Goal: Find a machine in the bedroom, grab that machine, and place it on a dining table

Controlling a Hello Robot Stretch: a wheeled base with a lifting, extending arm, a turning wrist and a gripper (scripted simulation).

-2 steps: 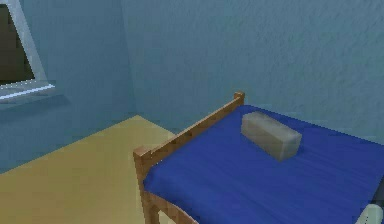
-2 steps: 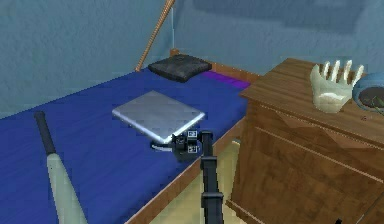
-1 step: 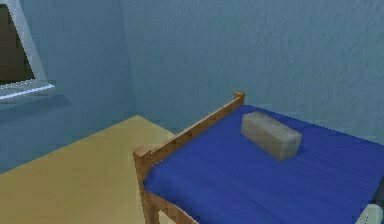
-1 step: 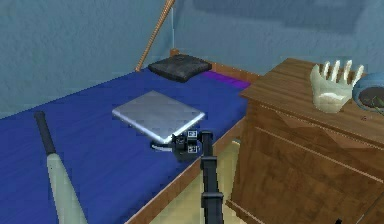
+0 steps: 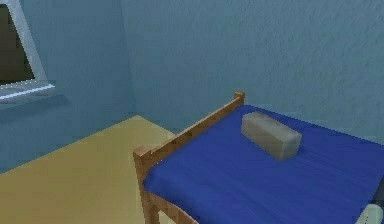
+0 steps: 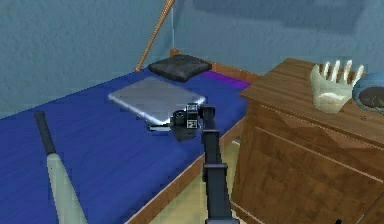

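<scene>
End effector showed at the near edge of a closed grey laptop that lay flat on the blue bed; whether it held anything could not be told. Beyond the laptop lay 1 dark cushion, and a bat lay nearer. Beside the bed stood a wooden dresser carrying a hand-shaped ornament.

dresser near the tool

Blue bed with laptop, cushion, bat
</scene>
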